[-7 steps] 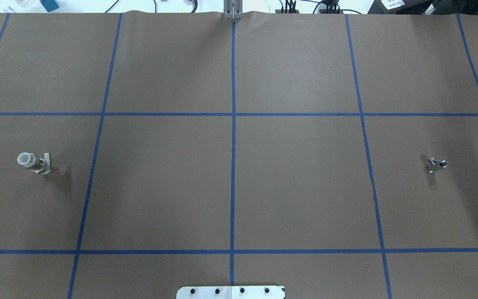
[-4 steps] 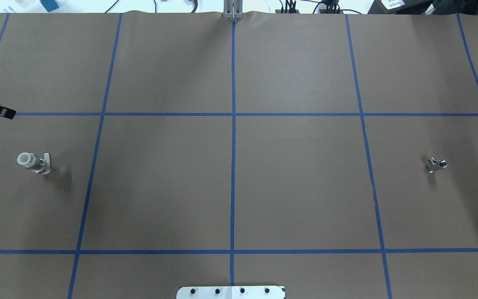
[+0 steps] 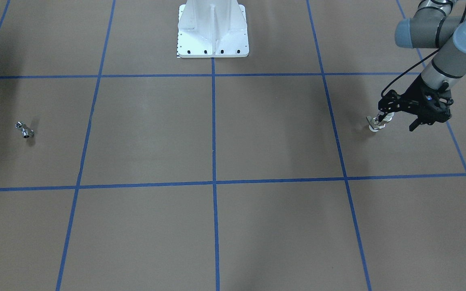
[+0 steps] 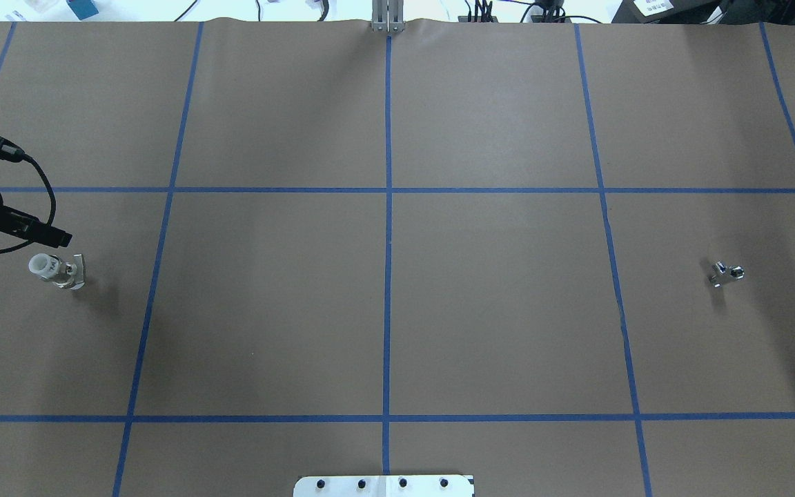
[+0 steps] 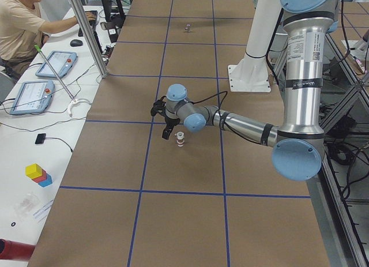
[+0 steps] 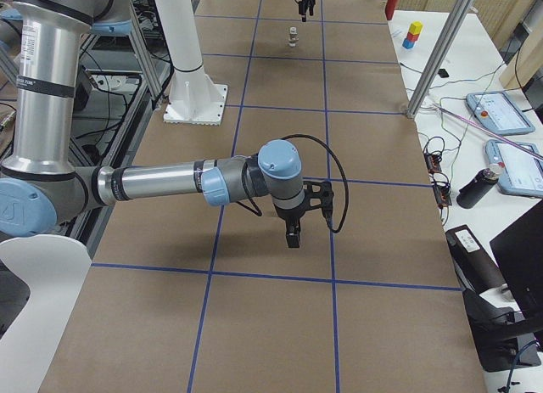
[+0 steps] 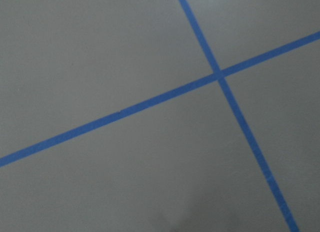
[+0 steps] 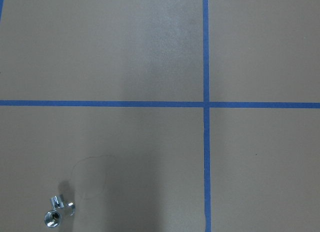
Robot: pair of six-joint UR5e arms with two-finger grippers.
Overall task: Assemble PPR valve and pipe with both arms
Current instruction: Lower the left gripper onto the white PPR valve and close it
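The white PPR valve (image 4: 56, 270) stands upright on the brown table at the left, also seen in the front-facing view (image 3: 378, 122). My left gripper (image 3: 401, 118) hangs open just beyond and above it, one finger (image 4: 54, 237) close to the valve's top without holding it. The left wrist view shows only tape lines. The chrome pipe (image 4: 725, 273) lies alone at the far right, low and left in the right wrist view (image 8: 58, 212). My right gripper (image 6: 293, 232) shows only in the exterior right view, high over the table; whether it is open or shut I cannot tell.
Blue tape lines divide the brown table (image 4: 384, 310) into squares. The white pedestal base (image 3: 212, 30) stands at the robot's side. A person sits at a side desk (image 5: 23, 25) with tablets beyond the far edge.
My left gripper has come in from the left edge of the overhead view and moved down towards the valve. Valve and pipe have not moved.
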